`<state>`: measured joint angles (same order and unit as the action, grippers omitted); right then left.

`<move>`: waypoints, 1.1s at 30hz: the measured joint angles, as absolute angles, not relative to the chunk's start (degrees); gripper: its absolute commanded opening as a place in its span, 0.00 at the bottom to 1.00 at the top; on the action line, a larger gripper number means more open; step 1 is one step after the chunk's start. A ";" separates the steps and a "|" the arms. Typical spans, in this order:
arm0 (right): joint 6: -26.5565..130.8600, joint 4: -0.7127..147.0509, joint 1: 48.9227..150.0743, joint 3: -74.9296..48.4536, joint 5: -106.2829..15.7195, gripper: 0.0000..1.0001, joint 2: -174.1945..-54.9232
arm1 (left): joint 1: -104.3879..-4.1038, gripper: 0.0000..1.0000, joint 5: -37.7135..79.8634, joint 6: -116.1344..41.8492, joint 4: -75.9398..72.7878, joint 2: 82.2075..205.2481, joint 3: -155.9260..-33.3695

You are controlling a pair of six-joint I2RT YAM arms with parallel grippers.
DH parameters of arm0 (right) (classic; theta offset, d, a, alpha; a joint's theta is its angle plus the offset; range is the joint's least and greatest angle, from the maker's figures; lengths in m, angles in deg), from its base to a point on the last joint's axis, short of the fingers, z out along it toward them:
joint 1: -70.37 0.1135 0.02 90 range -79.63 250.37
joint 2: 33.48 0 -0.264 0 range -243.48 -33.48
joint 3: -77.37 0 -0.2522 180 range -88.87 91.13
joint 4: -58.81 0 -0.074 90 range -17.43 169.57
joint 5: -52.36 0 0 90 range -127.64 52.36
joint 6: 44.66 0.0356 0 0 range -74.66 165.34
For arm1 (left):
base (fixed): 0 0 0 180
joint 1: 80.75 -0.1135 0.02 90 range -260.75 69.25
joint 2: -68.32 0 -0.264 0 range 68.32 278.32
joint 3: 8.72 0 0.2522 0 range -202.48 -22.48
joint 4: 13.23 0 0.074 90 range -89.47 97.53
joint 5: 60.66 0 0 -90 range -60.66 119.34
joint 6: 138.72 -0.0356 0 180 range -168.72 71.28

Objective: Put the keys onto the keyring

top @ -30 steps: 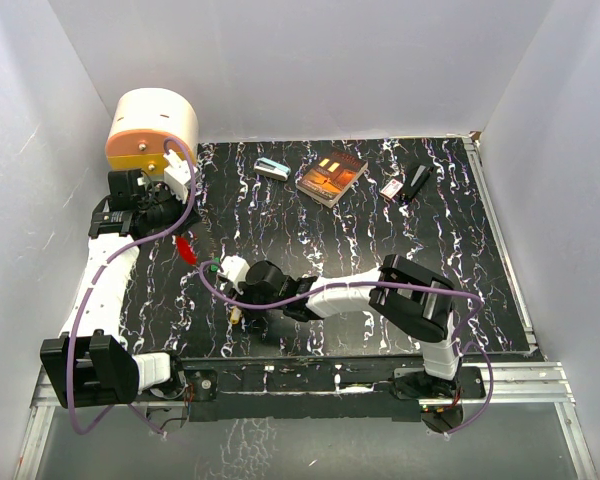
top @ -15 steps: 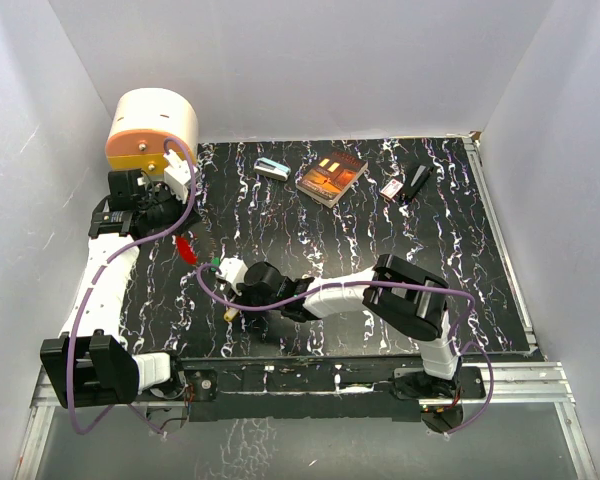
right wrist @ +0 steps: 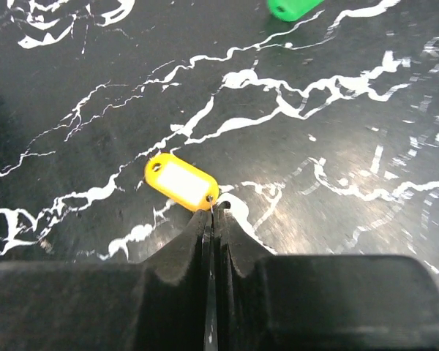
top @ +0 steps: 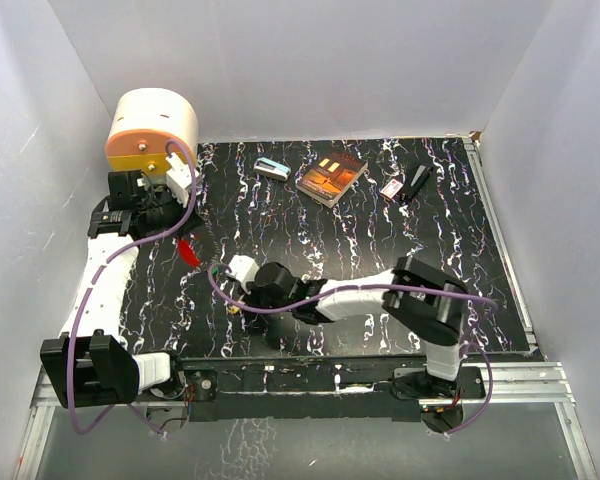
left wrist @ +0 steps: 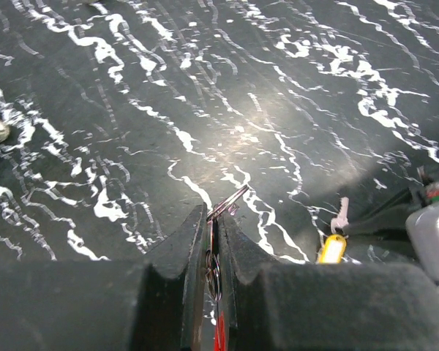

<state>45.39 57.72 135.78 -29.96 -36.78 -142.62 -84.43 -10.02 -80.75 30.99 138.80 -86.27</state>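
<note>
My left gripper point(left wrist: 214, 216) is shut on the thin metal keyring point(left wrist: 227, 203), which pokes out past the fingertips; a red key point(top: 187, 252) hangs below it over the mat's left part. My right gripper point(right wrist: 212, 212) is shut on the small metal loop at the end of a yellow key point(right wrist: 181, 183), low on the mat. A green key point(right wrist: 293, 7) lies just beyond it. From the left wrist view the yellow key point(left wrist: 331, 248) and a pink key point(left wrist: 342, 213) sit side by side at the right gripper's tip.
A book point(top: 331, 174), a teal-and-white box point(top: 271, 168), a red-and-white box point(top: 391, 188) and a black object point(top: 417, 182) lie along the mat's far edge. A cream-and-orange drum point(top: 152, 130) stands at the far left, behind the left arm.
The right gripper's jaws have closed onto the yellow key and its wrist has shifted slightly to the right. The left arm has hardly moved.
</note>
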 measured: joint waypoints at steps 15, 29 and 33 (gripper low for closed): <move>49.46 59.25 135.78 -35.73 -29.48 0.08 -111.82 | -81.22 0.00 -23.96 -82.90 38.44 137.40 -87.75; 53.19 64.30 135.78 -21.30 -24.87 0.08 -121.38 | -79.34 0.00 -23.18 -78.07 38.46 135.06 -86.05; 52.74 64.76 135.78 -18.39 -24.23 0.08 -123.91 | -78.75 0.00 -22.17 -78.96 39.16 135.06 -86.05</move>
<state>52.74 64.76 135.78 -18.39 -24.23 -123.91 -78.75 -22.17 -78.96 39.16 135.06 -86.05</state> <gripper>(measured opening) 0.089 0.078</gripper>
